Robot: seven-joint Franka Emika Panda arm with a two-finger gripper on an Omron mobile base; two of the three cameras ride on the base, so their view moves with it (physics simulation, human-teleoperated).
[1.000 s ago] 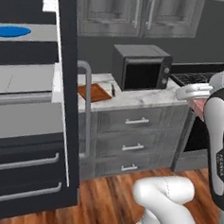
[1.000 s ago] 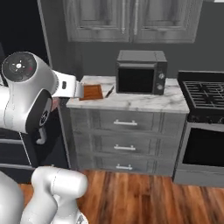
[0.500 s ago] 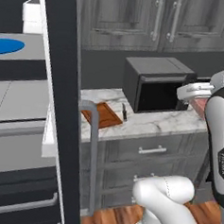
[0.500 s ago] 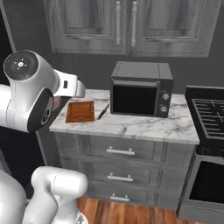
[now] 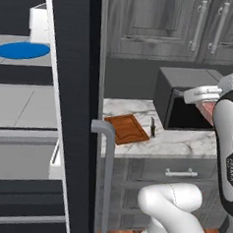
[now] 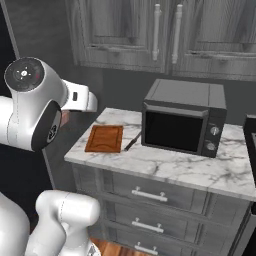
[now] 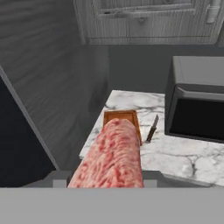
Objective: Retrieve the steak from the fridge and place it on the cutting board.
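My base cameras flank arm, face counter; both share cutting board (image 5: pixel 126 129) (image 6: pixel 104 138), microwave (image 5: pixel 186 97) (image 6: pixel 186 116). Hand camera looks down at board (image 7: pixel 122 117).

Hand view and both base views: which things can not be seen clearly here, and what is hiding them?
- Cutting board: its near part is behind the steak in the hand view.
- Steak in the left base view: the arm covers most of it.
- Fridge shelves: partly cut by its dark wall in the left base view.
- Knife: too small for details.
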